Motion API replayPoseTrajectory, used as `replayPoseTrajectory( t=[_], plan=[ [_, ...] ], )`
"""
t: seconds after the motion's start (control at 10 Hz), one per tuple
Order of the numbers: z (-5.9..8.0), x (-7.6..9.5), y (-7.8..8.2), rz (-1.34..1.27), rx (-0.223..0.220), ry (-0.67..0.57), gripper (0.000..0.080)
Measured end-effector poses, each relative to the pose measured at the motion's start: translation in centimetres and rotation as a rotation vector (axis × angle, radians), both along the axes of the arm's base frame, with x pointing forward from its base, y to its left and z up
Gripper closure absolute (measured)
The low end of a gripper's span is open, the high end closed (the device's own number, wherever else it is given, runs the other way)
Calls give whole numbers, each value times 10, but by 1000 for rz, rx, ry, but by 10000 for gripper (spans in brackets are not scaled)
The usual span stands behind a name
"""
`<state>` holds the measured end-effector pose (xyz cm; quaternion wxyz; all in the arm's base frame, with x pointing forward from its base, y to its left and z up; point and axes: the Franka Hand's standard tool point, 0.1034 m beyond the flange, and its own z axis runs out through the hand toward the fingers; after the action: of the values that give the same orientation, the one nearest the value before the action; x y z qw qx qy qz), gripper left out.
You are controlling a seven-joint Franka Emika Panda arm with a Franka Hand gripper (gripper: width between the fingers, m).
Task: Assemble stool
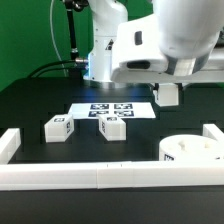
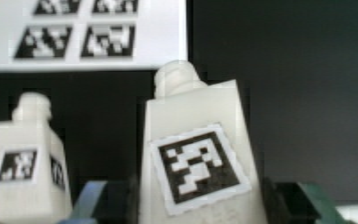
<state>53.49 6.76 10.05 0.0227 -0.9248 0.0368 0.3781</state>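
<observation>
A single white robot arm (image 1: 165, 35) fills the upper part of the exterior view. Its bulky, rounded links run from that view's centre toward the exterior view's right edge. The upright base column stands farther back, near the centre. The last link bends downward, so the wrist points down at a slant and the claw (image 2: 202, 204) hangs beneath it. In the wrist view only the claw's two dark fingertips (image 2: 94, 204) can be seen. The jaws are closed on a white stool leg, with one fingertip on each side of it.
</observation>
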Motion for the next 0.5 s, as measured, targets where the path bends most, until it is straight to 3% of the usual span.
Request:
replayPoseTrajectory(
  t=[0.1, 0.2, 0.4, 0.5],
  plan=[
    [2, 5, 2, -7, -3, -79, 476],
    [18, 10, 11, -26, -13, -110, 476],
    [49, 40, 24, -20, 3, -281, 476],
    [53, 44, 25, -23, 4, -322, 476]
  ],
)
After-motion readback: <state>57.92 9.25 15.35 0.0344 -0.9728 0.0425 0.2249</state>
